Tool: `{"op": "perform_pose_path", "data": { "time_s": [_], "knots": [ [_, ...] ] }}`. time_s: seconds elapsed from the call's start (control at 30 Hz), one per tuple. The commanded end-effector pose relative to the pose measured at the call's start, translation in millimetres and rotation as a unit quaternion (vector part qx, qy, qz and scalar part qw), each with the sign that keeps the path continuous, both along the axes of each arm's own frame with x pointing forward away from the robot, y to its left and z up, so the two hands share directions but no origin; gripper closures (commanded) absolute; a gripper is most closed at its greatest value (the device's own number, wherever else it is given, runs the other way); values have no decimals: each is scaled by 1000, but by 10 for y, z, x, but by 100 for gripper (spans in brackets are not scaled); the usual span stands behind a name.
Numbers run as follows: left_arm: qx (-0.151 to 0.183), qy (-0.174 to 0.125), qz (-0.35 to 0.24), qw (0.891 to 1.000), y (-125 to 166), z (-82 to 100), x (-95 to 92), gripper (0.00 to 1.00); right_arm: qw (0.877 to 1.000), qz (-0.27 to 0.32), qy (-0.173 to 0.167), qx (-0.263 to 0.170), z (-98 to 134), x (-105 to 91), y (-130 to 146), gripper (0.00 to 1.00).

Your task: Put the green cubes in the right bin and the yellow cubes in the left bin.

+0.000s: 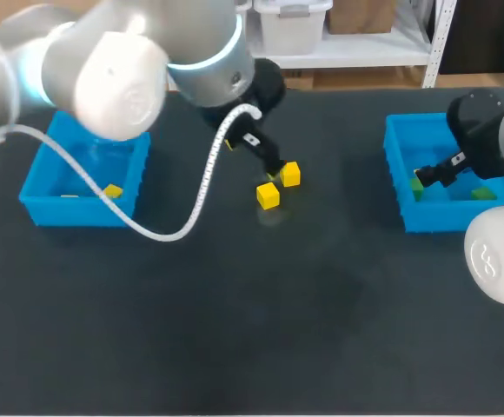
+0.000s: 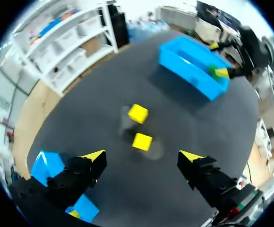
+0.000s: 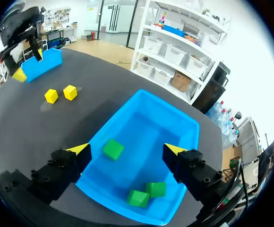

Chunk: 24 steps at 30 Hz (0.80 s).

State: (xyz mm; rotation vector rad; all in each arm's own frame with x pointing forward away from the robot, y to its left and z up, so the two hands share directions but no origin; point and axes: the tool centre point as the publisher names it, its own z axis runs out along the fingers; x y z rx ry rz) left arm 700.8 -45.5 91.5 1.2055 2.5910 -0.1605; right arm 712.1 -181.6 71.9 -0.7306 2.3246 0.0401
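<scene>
Two yellow cubes [image 1: 290, 174] [image 1: 268, 196] lie side by side on the dark table near its middle. My left gripper [image 1: 274, 170] hovers just above them, open and empty; in its wrist view the cubes [image 2: 138, 113] [image 2: 142, 141] lie ahead of the gripper [image 2: 143, 157]. The left bin [image 1: 35, 204] holds a yellow cube [image 1: 113, 190]. My right gripper [image 3: 127, 150] hangs open over the right bin [image 3: 175, 113], where three green cubes lie: one [image 3: 113, 149] below the fingers, two [image 3: 138, 198] [image 3: 156, 189] near the front wall.
Both blue bins stand at the table's sides, the right bin [image 1: 404, 208] under my right arm. A white cable [image 1: 202, 187] loops from the left arm down across the table beside the left bin.
</scene>
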Motion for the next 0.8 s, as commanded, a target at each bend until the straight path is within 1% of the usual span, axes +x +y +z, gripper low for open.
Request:
{"op": "perform_pose_path", "data": {
  "time_s": [0.03,0.1,0.17,0.2,0.3,0.4,0.47,0.73,0.8],
  "knots": [
    [64,119,-96,986,-85,-148,53,0,1000,-1,0,-1,1,-3,4,0],
    [83,123,-98,984,-72,-229,21,0,1000,-1,0,-1,1,-3,4,0],
    [103,119,-94,983,-56,-309,17,0,1000,-1,0,-1,1,-3,4,0],
    [108,119,-92,983,-50,-345,13,0,1000,-1,0,-1,1,-3,4,0],
    [113,135,-78,981,-33,-440,-9,0,1000,-1,0,-1,1,-3,4,0],
    [124,133,-65,981,-24,-510,6,0,1000,-1,0,-1,1,-3,4,0],
    [123,136,-51,982,-27,-548,27,0,1000,-1,0,-1,1,-3,4,0],
    [118,139,-42,982,-76,-676,48,0,1000,-1,0,-1,1,-3,4,0],
    [121,133,-34,983,-68,-725,60,0,1000,-1,0,-1,1,-3,4,0]
  ]
}}
